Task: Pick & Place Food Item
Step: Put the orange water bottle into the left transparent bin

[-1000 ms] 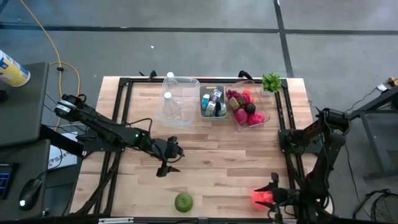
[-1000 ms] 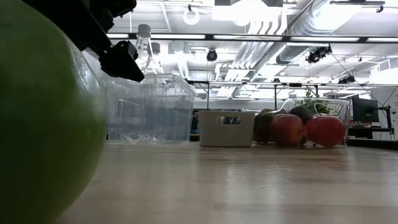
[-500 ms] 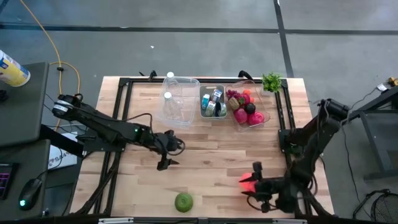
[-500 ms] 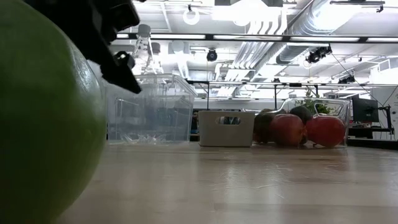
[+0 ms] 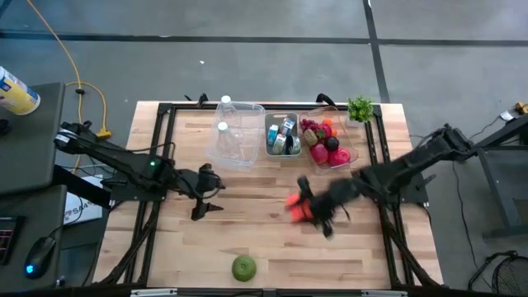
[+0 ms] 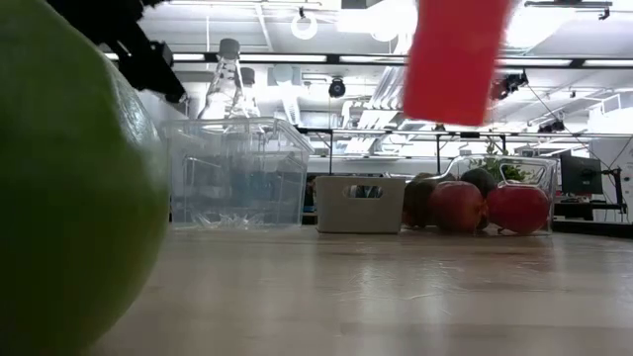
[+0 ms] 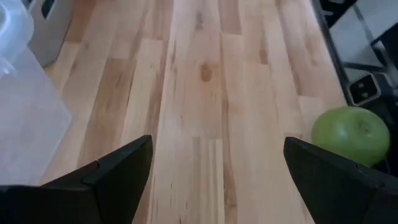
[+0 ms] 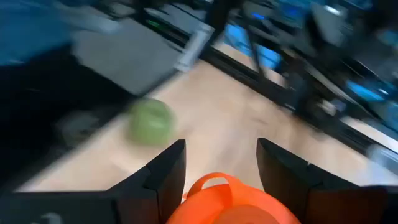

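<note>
A red-orange food item (image 5: 295, 206) is carried by my right gripper (image 5: 313, 214) over the middle of the table, right of centre; the low view shows the item (image 6: 455, 59) high above the wood. A green apple (image 5: 243, 266) rests on the table near its near edge and fills the left of the low view (image 6: 69, 198). My left gripper (image 5: 200, 206) hovers open over bare wood on the table's left half, between the apple and the clear bin, touching nothing. In the left wrist view the apple (image 7: 351, 134) lies off to one side of that gripper (image 7: 217, 146). My right gripper (image 8: 221, 163) is shut on the red-orange food item (image 8: 227, 199), pinched between its two fingers (image 8: 165, 171). The arm reaches in from the table's right side. The item is lifted clear of the table.
Along the far edge stand a clear bin (image 5: 235, 136) with bottles, a small grey bin (image 5: 283, 136) and a clear bin of red fruit (image 5: 330, 142), with a bunch of greens (image 5: 360, 107) at the far right corner. Bare wood lies between bins and apple.
My right gripper has carried the red-orange item from the near right corner up and toward the table's middle and far side, staying shut on it. My left gripper has drawn back toward the table's left edge, still open. The apple has stayed put.
</note>
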